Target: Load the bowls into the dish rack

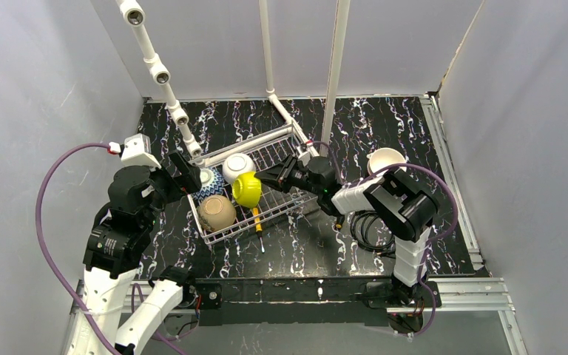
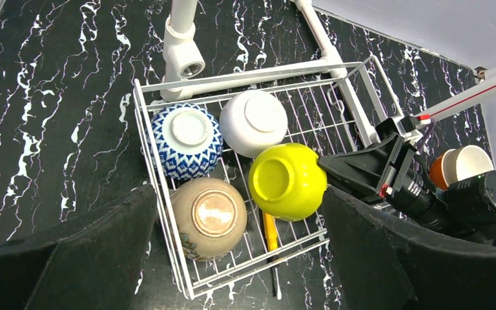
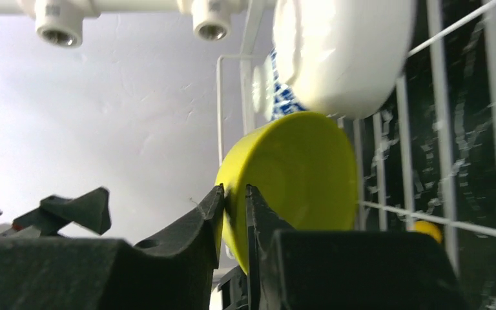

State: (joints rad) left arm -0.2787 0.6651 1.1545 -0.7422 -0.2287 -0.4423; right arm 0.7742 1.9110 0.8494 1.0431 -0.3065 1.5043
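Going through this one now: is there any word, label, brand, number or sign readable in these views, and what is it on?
No text is legible in any view.
The blue-white bowl carries only a pattern, no lettering.
The white bowl, yellow-green bowl and tan bowl show no markings.
The white-and-red tab behind the right gripper is too small to tell whether it bears writing.

High above and behind, my top view takes in the whole tabletop (image 1: 384, 126). The left wrist camera looks steeply down past the left gripper (image 2: 237, 194) onto the dish rack (image 2: 252, 74) below. The right wrist camera sits low, very close to the yellow-green bowl (image 3: 297, 174) at the right gripper (image 3: 234, 194). All views share that bowl.
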